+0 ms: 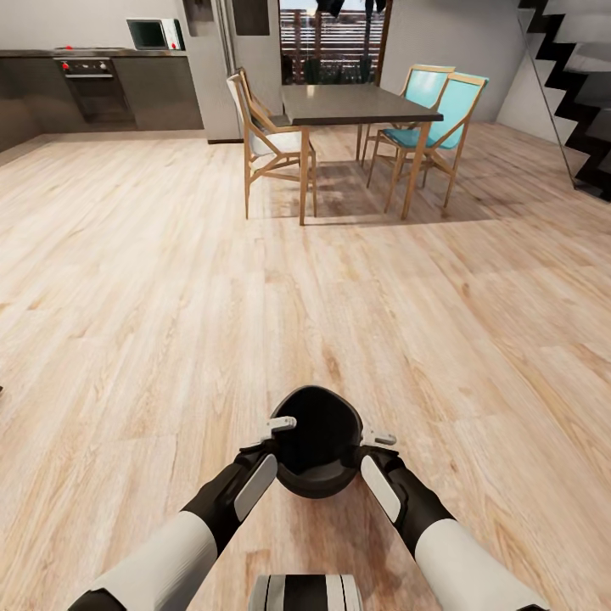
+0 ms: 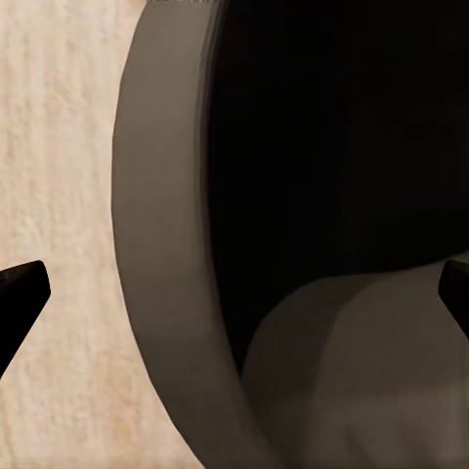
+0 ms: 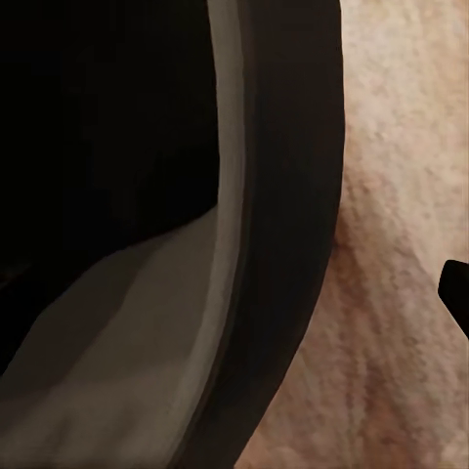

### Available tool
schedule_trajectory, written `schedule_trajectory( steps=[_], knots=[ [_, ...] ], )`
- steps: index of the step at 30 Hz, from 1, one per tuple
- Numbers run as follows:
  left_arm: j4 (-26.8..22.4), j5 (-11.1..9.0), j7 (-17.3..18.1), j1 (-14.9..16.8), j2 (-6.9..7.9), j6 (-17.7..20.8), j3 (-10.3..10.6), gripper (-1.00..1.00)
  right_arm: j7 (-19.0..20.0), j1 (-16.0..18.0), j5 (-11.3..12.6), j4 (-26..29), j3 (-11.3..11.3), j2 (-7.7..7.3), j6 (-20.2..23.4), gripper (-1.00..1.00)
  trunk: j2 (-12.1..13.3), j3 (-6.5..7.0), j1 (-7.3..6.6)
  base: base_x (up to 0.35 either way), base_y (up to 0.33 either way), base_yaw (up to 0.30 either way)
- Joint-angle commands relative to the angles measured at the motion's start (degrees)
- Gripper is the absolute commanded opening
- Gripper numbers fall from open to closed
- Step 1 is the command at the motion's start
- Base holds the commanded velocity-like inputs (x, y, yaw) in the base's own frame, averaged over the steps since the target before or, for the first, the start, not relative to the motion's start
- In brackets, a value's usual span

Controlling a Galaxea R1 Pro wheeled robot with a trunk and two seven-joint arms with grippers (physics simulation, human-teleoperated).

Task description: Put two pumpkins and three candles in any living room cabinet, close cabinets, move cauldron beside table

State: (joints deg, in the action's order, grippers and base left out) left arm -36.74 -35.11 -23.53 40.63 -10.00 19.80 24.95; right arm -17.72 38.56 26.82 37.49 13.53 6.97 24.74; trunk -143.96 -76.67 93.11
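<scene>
- Head view: the cauldron, black and wide-mouthed, is held up over the pale wood floor just in front of the robot's trunk, between the two arms.
- The left gripper meets the cauldron's rim on the robot's left side, and the right gripper meets the rim on the robot's right side; one pale finger of each shows at the rim.
- From this view I cannot tell whether either pair of fingers is closed onto the rim or only set against it.
- Well ahead stands a dining desk with a dark top and wooden legs, a white-seated chair on its left and two teal chairs on its right; the cauldron is well apart from it.
- In the far left corner are dark kitchen cupboards with an oven and a microwave on top; a black staircase rises at the far right.
- Left wrist view: the cauldron's grey rim and dark interior sit very close, with floor beside them. Two dark fingertips show at opposite edges, far apart, with the rim between them; no contact is visible.
- Right wrist view: the cauldron's wall and rim curve across the picture over the floor. One dark fingertip shows at the edge, apart from the wall; I cannot tell the grip here.
</scene>
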Motion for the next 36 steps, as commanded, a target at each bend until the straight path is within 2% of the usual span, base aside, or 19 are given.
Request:
schedule_trajectory(
  steps=[1, 2, 9, 10, 36],
  knots=[
    [-0.1, -0.4, -0.5, 0.0, 0.0, 0.1, 0.1, 1.0, -0.6, 0.0, 0.6, 0.1, 0.3, -0.04, 0.1, 1.0, 0.0, -0.04, -0.01, 0.0, 0.0, 0.0],
    [-0.1, -0.4, -0.5, 0.0, 0.0, 0.1, 0.1, 1.0, -0.6, 0.0, 0.6, 0.1, 0.3, -0.03, 0.1, -1.0, 0.0, -0.04, -0.01, 0.0, 0.0, 0.0],
    [-0.1, -0.4, -0.5, 0.0, 0.0, 0.1, 0.1, 1.0, -0.6, 0.0, 0.6, 0.1, 0.3, -0.03, 0.1, -1.0, 0.0, -0.04, -0.01, 0.0, 0.0, 0.0],
    [-0.1, -0.4, -0.5, 0.0, 0.0, 0.1, 0.1, -1.0, -0.6, 0.0, 0.6, 0.1, 0.3, -0.03, 0.1, -1.0, 0.0, -0.04, -0.01, 0.0, 0.0, 0.0],
    [-0.1, -0.4, -0.5, 0.0, 0.0, 0.1, 0.1, -1.0, -0.6, 0.0, 0.7, 0.1, 0.4, -0.11, 0.1, -1.0, 0.0, -0.04, -0.01, 0.0, 0.0, 0.0]
  ],
)
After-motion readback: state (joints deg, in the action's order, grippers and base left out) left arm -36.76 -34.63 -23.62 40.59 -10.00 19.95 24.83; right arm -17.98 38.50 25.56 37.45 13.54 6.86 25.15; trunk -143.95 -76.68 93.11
